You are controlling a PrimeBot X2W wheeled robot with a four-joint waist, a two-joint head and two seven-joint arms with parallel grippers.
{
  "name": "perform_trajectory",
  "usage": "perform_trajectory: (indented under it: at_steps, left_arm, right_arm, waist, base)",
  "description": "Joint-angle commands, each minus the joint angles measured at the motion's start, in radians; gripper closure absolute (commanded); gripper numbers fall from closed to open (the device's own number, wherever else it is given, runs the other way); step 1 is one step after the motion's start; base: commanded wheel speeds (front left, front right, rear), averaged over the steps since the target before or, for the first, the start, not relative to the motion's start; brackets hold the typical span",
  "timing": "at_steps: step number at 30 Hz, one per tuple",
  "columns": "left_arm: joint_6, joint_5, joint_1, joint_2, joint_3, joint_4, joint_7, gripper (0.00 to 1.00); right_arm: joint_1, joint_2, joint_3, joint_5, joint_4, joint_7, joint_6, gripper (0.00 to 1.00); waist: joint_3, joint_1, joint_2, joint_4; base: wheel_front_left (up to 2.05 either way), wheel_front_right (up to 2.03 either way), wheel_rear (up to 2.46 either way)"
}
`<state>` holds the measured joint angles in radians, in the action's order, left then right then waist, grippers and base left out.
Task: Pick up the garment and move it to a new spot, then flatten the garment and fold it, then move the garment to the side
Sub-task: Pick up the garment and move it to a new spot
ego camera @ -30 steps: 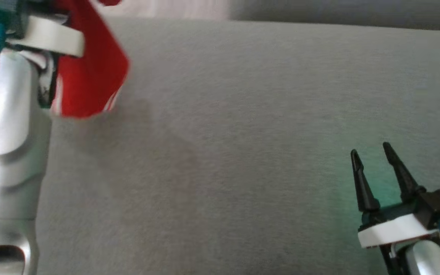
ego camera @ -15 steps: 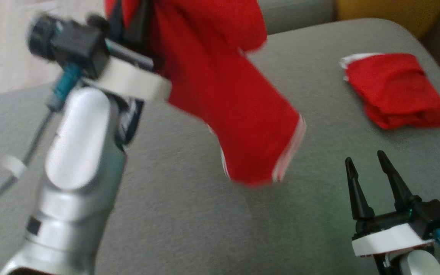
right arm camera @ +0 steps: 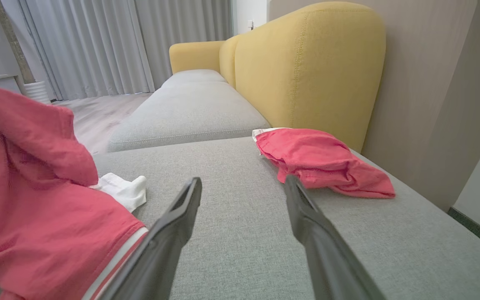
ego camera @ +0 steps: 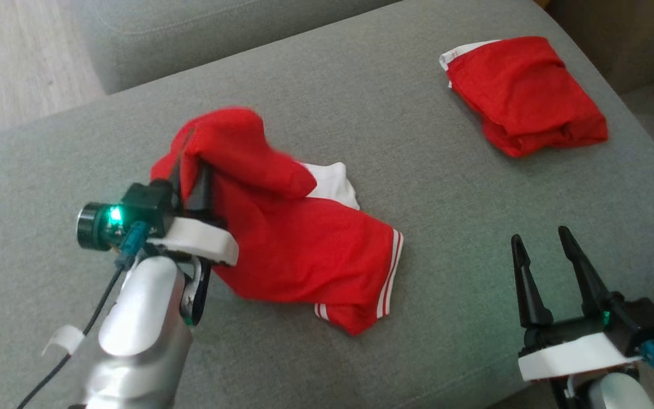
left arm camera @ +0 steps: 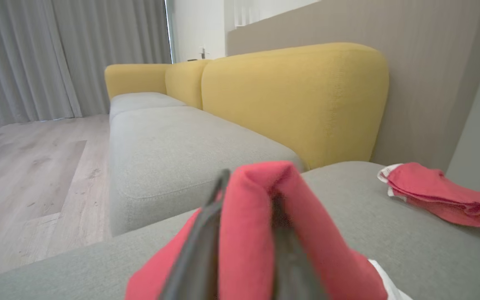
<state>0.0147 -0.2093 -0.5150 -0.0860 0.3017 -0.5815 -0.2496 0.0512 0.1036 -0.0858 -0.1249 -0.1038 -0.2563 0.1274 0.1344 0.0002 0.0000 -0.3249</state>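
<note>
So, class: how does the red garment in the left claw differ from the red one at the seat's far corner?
The clamped garment is pinched by the left claw and partly raised; the far garment lies free. The clamped garment sprawls loose; the far garment is bundled compactly. Both are red with white trim.

Tips of left gripper (ego camera: 192, 170) seemingly under blurred fold of garment (ego camera: 304, 250)

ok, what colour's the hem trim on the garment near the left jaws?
White stripes on the red garment; clearest in head view.
</note>
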Motion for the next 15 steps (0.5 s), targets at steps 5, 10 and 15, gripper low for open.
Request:
perform_trajectory:
  at_steps: [5,10,15]
  left_arm:
    - [0.01,0.047,-0.013,-0.004,-0.037,0.051,-0.012,0.0]
    - [0.064,0.084,0.061,0.014,-0.026,0.078,-0.012,0.0]
    - [0.079,0.075,0.165,0.027,-0.001,0.137,-0.012,0.0]
  right_arm:
    - [-0.036,0.005,-0.016,-0.011,0.016,-0.006,0.003,0.0]
    - [-0.031,0.009,-0.01,-0.011,0.001,-0.006,0.003,0.0]
    - [-0.009,0.003,-0.004,-0.013,-0.014,-0.006,0.003,0.0]
  waist:
    - [-0.011,-0.0002,0.0,0.041]
    - [-0.06,-0.0002,0.0,0.112]
    - [-0.118,-0.0002,0.0,0.187]
  base:
    - [0.0,0.0,0.0]
    - [0.0,0.0,0.0]
    - [0.0,0.0,0.0]
